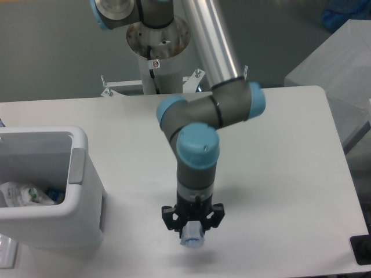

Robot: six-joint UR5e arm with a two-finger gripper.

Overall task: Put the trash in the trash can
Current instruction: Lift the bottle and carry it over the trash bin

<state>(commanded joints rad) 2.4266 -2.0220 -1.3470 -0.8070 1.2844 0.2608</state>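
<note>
My gripper (192, 230) points straight down over the front middle of the table, raised above the surface. It is shut on the clear crushed plastic bottle (192, 239), of which only the rounded lower end shows below the wrist. The rest of the bottle and the fingertips are hidden by the arm. The white boxy trash can (79, 169) stands at the left edge, well left of the gripper. Inside it lies the crumpled translucent-white wrapper (20, 194).
The arm's base column (156, 55) rises behind the table's far edge. A grey box (339, 66) stands off the right side. A small black object (362, 250) sits at the front right corner. Something blue (55, 195) lies beside the wrapper in the can.
</note>
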